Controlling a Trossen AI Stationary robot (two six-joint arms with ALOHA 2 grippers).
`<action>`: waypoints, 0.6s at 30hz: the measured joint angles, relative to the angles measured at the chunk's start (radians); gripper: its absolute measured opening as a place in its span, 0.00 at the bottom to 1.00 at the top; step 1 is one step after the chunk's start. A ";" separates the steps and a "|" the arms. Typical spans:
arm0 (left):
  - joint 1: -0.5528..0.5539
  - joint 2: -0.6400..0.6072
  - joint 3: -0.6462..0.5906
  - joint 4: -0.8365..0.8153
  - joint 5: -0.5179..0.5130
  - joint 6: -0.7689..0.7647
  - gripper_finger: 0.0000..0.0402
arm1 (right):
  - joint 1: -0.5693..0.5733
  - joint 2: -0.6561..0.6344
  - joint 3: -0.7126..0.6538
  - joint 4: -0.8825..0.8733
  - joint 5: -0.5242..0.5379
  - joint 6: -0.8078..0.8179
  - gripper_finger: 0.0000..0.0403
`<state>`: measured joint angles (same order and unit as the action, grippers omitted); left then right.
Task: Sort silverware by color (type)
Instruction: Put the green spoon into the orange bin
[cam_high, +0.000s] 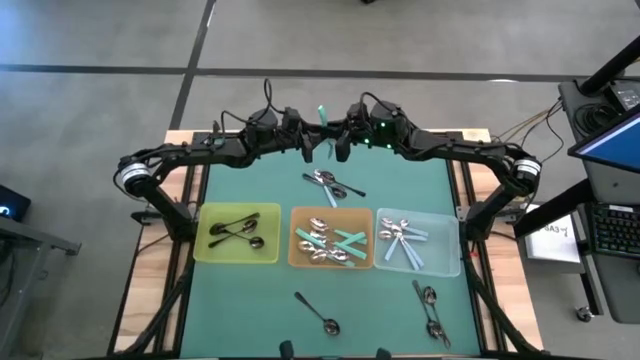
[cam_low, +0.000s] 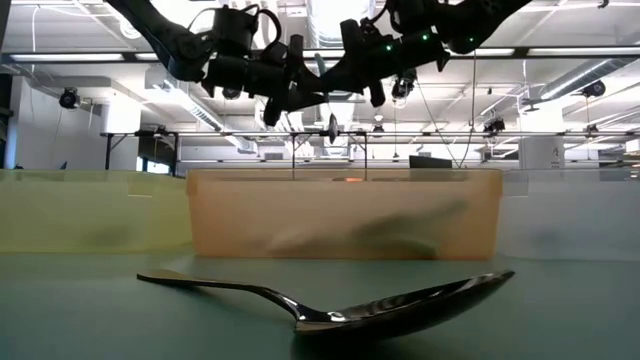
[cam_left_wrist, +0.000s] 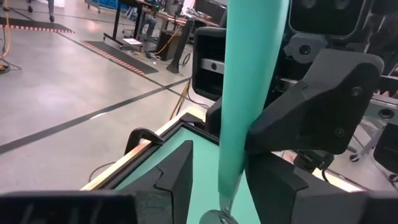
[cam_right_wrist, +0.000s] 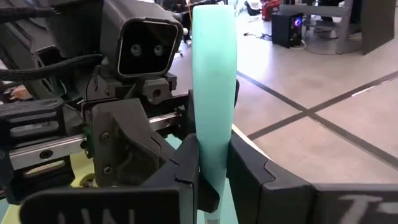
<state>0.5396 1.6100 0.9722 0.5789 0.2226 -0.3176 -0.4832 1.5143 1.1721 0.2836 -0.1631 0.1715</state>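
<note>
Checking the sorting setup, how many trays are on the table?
3, side by side: yellow tray toward the left arm's side, orange tray in the middle, clear tray toward the right arm's side.

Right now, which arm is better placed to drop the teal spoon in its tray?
Right, narrowly. Left gripper is still closing around the teal spoon and right gripper clamps it; the right lines up better with the orange tray of teal-handled spoons.

Dark cabled arms (cam_high: 200, 150), apparently green-lit.

Teal spoon (cam_left_wrist: 252, 93) bowl: cut off beneath my left gripper (cam_left_wrist: 217, 180).
Orange tray (cam_low: 340, 212) contents: blurred behind its wall.
</note>
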 joint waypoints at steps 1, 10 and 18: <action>0.000 0.000 0.001 0.001 0.001 0.000 0.29 | 0.002 0.000 0.000 0.001 0.002 0.000 0.11; 0.001 0.001 0.004 -0.014 0.060 0.000 0.07 | 0.015 0.000 0.000 0.008 0.008 0.015 0.11; 0.001 -0.005 0.004 -0.026 0.124 -0.054 0.04 | 0.018 -0.008 0.001 -0.029 -0.003 0.038 0.38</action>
<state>0.5404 1.6046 0.9760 0.5530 0.3468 -0.3715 -0.4652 1.5061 1.1731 0.2550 -0.1659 0.2099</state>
